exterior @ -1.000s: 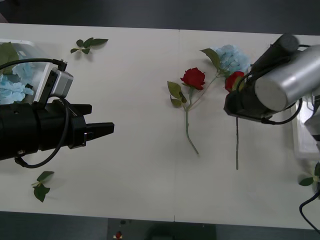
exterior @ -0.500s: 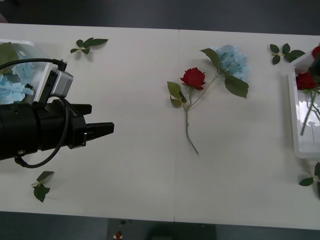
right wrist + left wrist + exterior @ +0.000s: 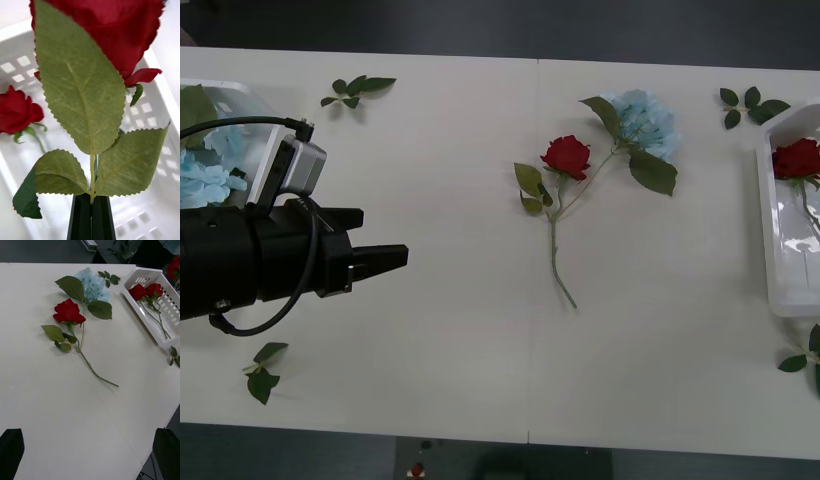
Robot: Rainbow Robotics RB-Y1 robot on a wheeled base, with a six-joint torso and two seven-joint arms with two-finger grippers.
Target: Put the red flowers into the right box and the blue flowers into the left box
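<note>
My right gripper (image 3: 92,219) is shut on the stem of a red rose (image 3: 108,33), held just above the right box (image 3: 150,112). Another red rose (image 3: 17,110) lies inside that box. In the front view the right box (image 3: 770,215) sits at the table's right edge with a red rose (image 3: 795,158) in it. One red rose (image 3: 566,157) and a blue flower (image 3: 645,120) lie together mid-table. The left box (image 3: 250,100) at the far left holds blue flowers (image 3: 200,180). My left gripper (image 3: 380,238) hovers open beside the left box, well left of the mid-table flowers.
Loose leaf sprigs lie at the back left (image 3: 358,88), the front left (image 3: 262,375), the back right (image 3: 750,100) and the front right (image 3: 798,362). The table's front edge (image 3: 530,435) runs well below my left arm.
My right arm has carried its red rose from mid-table to the right, out of the front view, to above the right box. The left arm has not moved.
</note>
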